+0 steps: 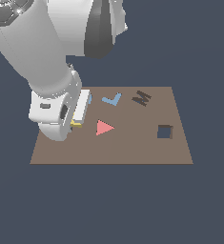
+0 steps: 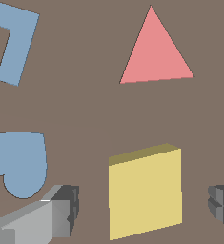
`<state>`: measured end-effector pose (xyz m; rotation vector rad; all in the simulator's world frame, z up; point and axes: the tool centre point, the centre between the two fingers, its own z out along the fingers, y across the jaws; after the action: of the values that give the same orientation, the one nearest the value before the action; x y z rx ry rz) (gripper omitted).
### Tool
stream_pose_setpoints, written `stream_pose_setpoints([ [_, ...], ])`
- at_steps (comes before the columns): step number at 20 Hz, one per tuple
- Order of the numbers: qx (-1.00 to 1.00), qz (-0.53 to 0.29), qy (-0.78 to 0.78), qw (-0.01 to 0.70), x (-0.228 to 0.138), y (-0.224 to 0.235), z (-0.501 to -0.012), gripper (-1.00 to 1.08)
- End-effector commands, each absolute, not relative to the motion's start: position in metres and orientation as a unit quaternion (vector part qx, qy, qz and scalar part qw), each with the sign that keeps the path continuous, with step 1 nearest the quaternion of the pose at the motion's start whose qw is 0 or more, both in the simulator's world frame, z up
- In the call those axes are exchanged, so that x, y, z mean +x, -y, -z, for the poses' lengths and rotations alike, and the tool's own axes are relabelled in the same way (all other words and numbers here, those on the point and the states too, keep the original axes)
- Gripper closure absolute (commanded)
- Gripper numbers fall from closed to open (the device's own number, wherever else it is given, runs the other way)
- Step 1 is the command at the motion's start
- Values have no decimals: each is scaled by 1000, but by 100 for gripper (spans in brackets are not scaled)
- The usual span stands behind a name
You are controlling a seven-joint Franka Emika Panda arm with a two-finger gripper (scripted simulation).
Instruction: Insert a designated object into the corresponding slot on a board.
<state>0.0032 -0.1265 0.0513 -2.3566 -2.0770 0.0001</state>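
The yellow square block (image 2: 145, 193) lies flat on the brown board (image 1: 132, 150), near the exterior view's left side; only a sliver of it (image 1: 77, 124) shows under the hand there. My gripper (image 2: 143, 208) is open, low over the board, with one finger (image 2: 61, 212) on each side of the block and a gap on both sides. In the exterior view the gripper (image 1: 73, 123) is mostly hidden by the wrist. The square slot (image 1: 165, 131) is a dark hole towards the board's right in the exterior view, far from the block.
A pink triangle (image 1: 104, 127) (image 2: 155, 52) lies just beyond the block. A blue heart (image 2: 20, 162) lies beside one finger, and a blue L-shape (image 1: 112, 99) (image 2: 13, 43) and a dark M-shape (image 1: 142, 98) lie near the board's far edge.
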Motion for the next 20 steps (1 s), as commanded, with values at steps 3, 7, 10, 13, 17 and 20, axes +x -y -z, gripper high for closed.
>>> stream_pose_setpoints([
  [3, -744, 0, 668, 0, 5, 127, -50, -92],
  [7, -746, 0, 666, 0, 4, 127, -47, -92],
  [10, -745, 0, 667, 0, 4, 127, -36, -92],
  [13, -744, 0, 668, 0, 4, 127, -30, -92],
  [17, -744, 0, 668, 0, 4, 127, -30, 108],
  [20, -744, 0, 668, 0, 4, 127, -30, 108],
])
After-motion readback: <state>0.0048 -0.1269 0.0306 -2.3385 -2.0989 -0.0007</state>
